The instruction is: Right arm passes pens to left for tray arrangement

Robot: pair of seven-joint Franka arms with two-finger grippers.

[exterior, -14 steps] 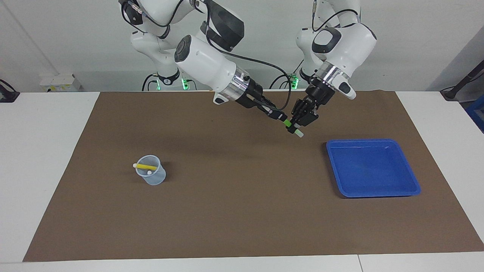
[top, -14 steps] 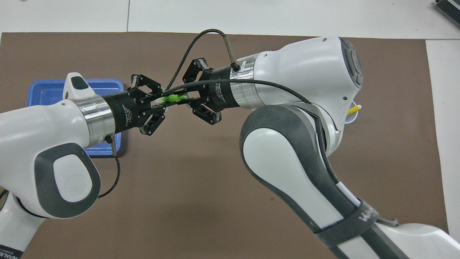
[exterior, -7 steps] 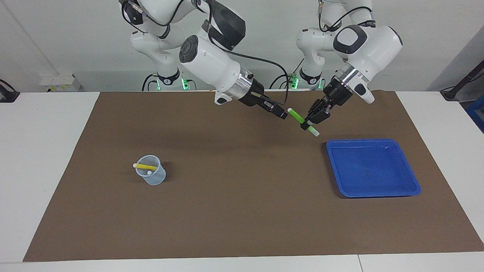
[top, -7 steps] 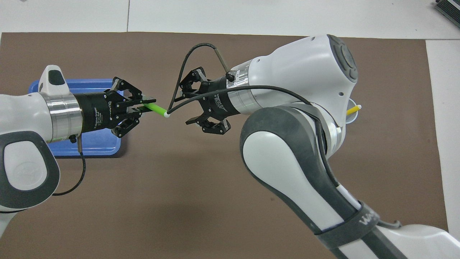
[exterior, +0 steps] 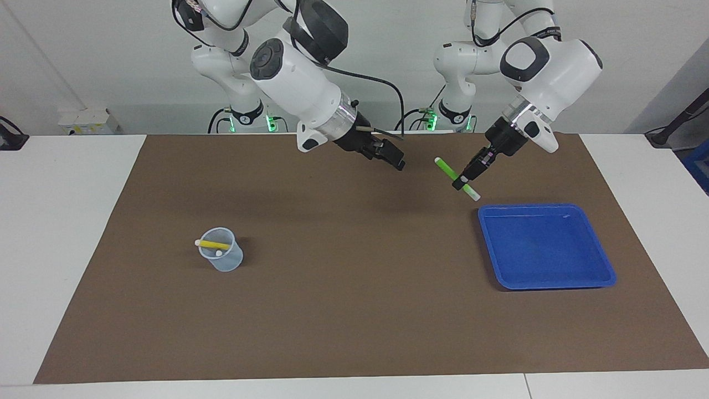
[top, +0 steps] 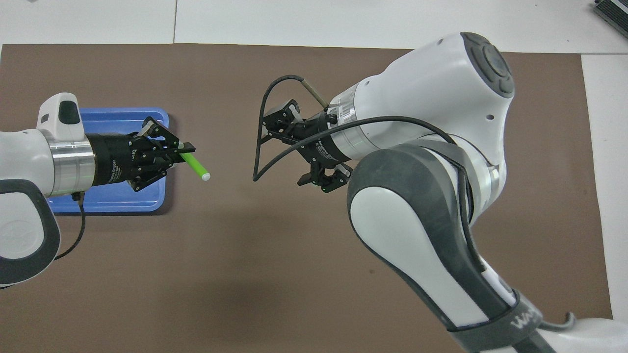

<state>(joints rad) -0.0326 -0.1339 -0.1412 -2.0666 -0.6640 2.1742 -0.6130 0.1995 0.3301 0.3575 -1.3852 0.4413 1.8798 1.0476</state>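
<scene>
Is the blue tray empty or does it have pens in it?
Empty. The blue tray shows only bare blue floor; the green pen is up in the left gripper.

the tray (exterior: 545, 246) lies on the desk (exterior: 354, 310) toward the left arm's end; the cup (exterior: 221, 257) stands toward the right arm's end, a pen (exterior: 213, 244) lying across its rim. the left pincer (exterior: 463, 180) holds another pen (exterior: 457, 178) over the mat (exterior: 343, 266) beside the tray's edge nearer the mat's middle. the right pincer (exterior: 394, 157) hangs over the mat's middle, apart from it.
</scene>
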